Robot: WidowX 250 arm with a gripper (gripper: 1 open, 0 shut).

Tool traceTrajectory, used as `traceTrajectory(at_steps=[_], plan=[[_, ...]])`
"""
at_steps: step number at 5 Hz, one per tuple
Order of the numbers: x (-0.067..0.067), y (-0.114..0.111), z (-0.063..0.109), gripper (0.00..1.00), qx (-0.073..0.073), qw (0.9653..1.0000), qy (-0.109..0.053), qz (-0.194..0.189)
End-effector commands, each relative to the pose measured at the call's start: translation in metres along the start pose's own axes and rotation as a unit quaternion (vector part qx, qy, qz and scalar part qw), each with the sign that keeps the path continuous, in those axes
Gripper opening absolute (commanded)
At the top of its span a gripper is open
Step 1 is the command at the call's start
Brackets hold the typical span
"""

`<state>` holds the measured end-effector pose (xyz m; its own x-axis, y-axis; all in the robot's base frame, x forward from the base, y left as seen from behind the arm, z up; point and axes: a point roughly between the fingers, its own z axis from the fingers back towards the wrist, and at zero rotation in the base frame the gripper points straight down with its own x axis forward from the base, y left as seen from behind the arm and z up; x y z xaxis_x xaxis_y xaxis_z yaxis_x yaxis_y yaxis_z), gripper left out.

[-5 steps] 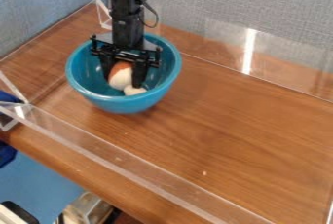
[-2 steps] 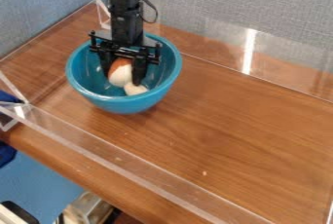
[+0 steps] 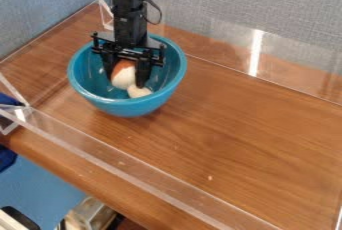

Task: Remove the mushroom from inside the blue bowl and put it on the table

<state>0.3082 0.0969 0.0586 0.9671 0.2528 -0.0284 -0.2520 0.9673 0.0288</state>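
The blue bowl (image 3: 96, 92) sits at the back left of the table (image 3: 227, 124). My black gripper (image 3: 124, 75) reaches straight down into it. Its two fingers close on the cream-white mushroom (image 3: 124, 76), whose orange-red patch shows between them. The pale lower part of the mushroom rests by the bowl's bottom. The arm above hides the bowl's far rim.
Low clear acrylic walls (image 3: 160, 169) edge the wood-grain tabletop on the front, left and back. A blue-grey wall stands behind. A blue and white object (image 3: 11, 109) sits outside the left wall.
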Motion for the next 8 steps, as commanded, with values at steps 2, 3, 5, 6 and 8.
traceTrajectory(at_steps=[2, 3, 5, 6, 8], plan=[[0.003, 0.0, 0.027, 0.0, 0.002, 0.9992, -0.041, -0.001], [0.002, 0.0, 0.03, 0.0, 0.001, 0.999, -0.044, -0.001], [0.0, -0.001, 0.039, 0.0, -0.001, 0.9986, -0.053, -0.001], [-0.002, -0.001, 0.044, 0.0, -0.001, 0.9983, -0.058, -0.001], [-0.005, -0.001, 0.057, 0.0, -0.003, 0.9976, -0.07, -0.001]])
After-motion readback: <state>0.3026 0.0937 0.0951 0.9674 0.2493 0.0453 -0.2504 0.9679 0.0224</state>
